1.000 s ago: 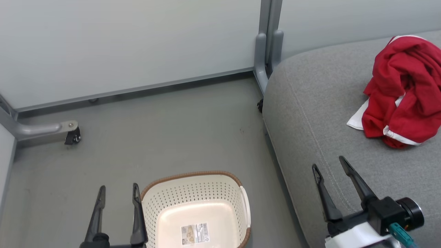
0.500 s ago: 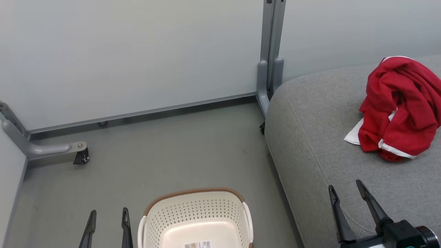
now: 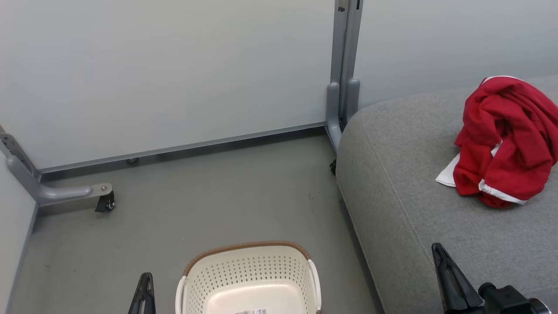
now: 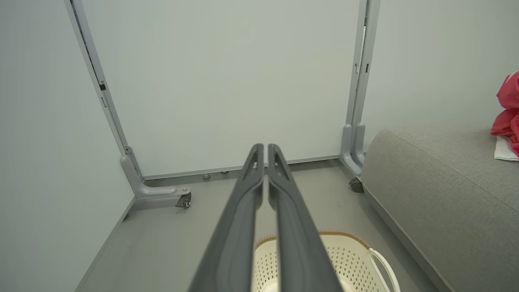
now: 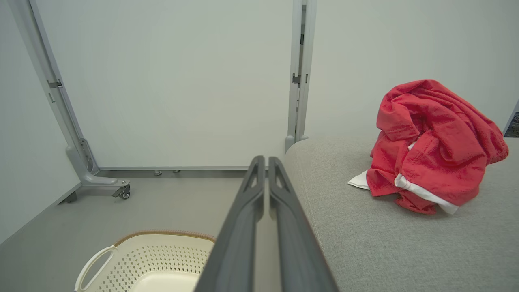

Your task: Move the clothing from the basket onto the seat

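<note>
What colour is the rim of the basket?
Brown, around the cream basket; clearest in the head view.

The rounded cream perforated plastic basket [image 3: 246,267] stands on the grey floor [image 3: 218,196], left of the large light grey upholstered seat [image 3: 392,209]. The bundled red-and-white fabric clothing [image 3: 505,139] lies on the seat, toward its right, seemingly near the back. Pale partition panels [image 3: 174,74] stand behind both.

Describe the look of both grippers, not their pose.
The left gripper has two long, slim, dark grey matte fingers that taper to pointed tips, each with a slot-shaped cutout near the tip. The right gripper looks the same and sits on a black blocky wrist mount.
</note>
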`<state>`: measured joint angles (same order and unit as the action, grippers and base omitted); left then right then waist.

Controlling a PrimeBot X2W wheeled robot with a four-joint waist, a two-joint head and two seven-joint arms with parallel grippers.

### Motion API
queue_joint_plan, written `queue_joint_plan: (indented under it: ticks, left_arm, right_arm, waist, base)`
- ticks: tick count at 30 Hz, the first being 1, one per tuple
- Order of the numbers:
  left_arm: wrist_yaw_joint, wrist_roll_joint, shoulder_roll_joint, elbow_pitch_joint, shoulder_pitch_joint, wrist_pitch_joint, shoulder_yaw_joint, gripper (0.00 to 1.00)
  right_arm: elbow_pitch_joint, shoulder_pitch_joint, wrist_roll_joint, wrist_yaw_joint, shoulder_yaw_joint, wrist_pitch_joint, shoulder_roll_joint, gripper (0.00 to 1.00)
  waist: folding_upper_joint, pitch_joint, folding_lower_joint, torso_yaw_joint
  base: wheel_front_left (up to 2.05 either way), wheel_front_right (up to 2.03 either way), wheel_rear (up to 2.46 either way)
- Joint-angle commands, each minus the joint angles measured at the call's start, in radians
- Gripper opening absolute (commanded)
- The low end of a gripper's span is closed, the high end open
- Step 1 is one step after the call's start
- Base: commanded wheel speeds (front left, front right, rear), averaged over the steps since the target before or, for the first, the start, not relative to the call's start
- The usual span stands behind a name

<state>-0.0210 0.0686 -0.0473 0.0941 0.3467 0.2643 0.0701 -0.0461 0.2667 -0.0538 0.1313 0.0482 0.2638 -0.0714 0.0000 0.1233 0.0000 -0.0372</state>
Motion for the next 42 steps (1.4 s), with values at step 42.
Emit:
queue_joint_plan:
  ticks: [42]
  left_arm:
    - [0.076, 0.803, -0.041, -0.159, -0.229, -0.146, -0.042, 0.0]
  right_arm:
    - [0.133, -0.188, -0.807, 0.0, -0.034, -0.149, -0.025, 0.0]
  waist:
    - [0.0, -0.044, 0.0, 0.013]
  base:
    - [0.0, 0.0, 0.0]
